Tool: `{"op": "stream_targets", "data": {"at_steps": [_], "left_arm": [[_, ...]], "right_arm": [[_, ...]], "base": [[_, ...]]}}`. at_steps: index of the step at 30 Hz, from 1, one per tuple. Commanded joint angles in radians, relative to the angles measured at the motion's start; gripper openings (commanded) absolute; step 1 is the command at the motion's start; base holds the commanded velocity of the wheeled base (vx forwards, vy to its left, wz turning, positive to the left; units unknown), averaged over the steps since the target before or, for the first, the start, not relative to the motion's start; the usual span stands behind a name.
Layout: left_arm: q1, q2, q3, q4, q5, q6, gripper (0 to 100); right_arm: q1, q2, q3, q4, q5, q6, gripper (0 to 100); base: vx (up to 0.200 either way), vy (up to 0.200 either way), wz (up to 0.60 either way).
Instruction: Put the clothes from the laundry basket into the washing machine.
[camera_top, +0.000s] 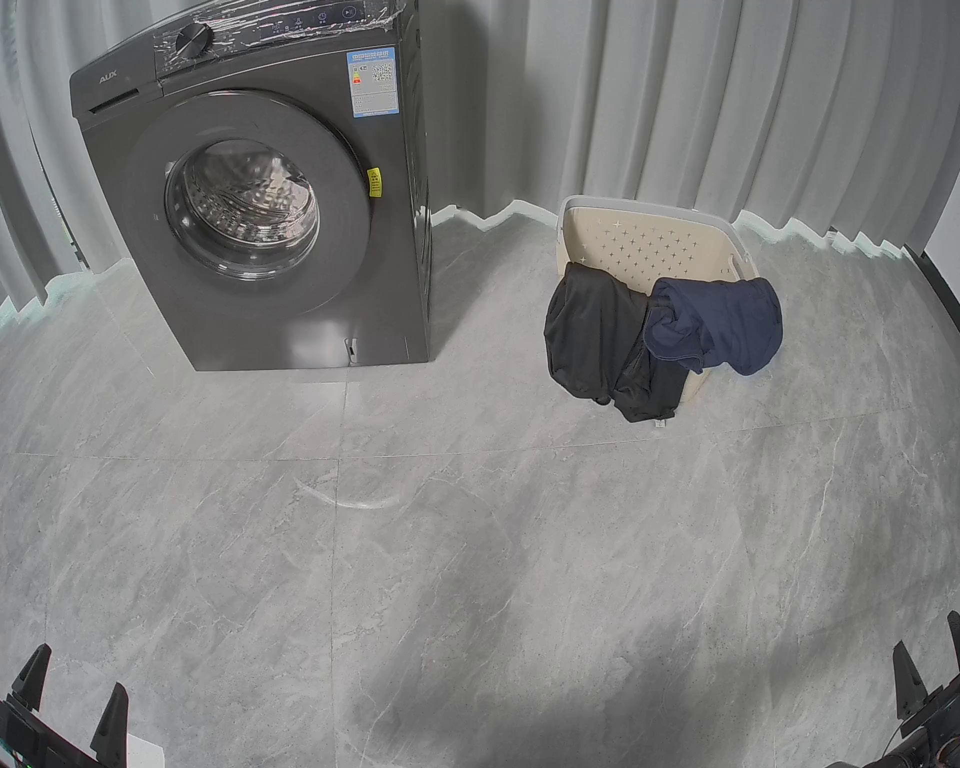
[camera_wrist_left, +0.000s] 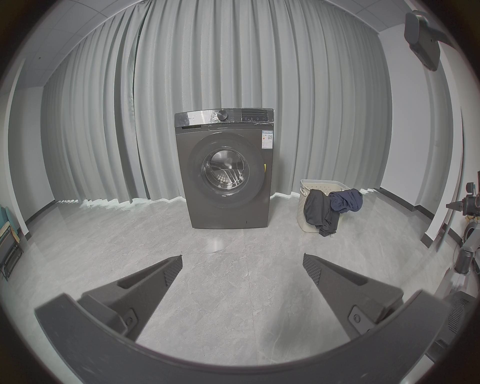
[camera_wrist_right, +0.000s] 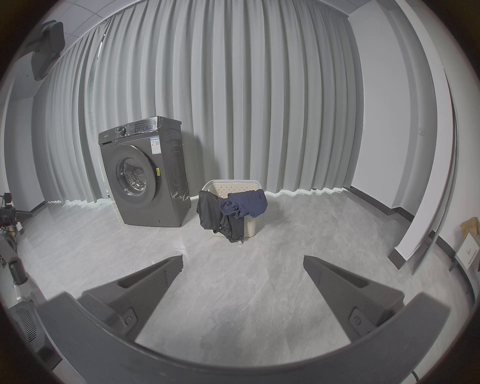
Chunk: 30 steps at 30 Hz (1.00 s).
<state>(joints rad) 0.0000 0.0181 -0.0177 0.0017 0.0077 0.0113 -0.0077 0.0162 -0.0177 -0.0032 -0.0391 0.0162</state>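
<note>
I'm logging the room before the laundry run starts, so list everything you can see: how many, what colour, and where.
washing machine: one, dark grey, on the floor against the curtain, to the robot's left
laundry basket: one, cream, on the floor right of the washing machine, apart from it
black garment: one, black, draped over the laundry basket's front rim, on its left part
navy garment: one, dark blue, draped over the same rim, touching the black garment
curtain: one run, pale grey, along the back
floor: grey marbled tiles, throughout
left pincer: one, black, open and empty, far from the clothes
right pincer: one, black, open and empty, far from the clothes
</note>
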Motion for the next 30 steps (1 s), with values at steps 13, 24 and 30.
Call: {"op": "stream_targets", "data": {"at_steps": [13,24,30], "left_arm": [[0.000,-0.017,0.016,0.000,0.000,-0.008,100],[-0.002,-0.017,0.016,0.000,-0.002,-0.010,100],[0.000,-0.017,0.018,0.000,0.000,0.006,100]], "right_arm": [[-0.002,-0.007,0.018,0.000,0.001,-0.001,100],[0.000,-0.007,0.018,0.000,0.001,-0.001,100],[0.000,-0.007,0.018,0.000,0.001,-0.001,100]], "base": [[0.108,0.000,0.00],[0.200,0.000,0.00],[0.200,0.000,0.00]]}}
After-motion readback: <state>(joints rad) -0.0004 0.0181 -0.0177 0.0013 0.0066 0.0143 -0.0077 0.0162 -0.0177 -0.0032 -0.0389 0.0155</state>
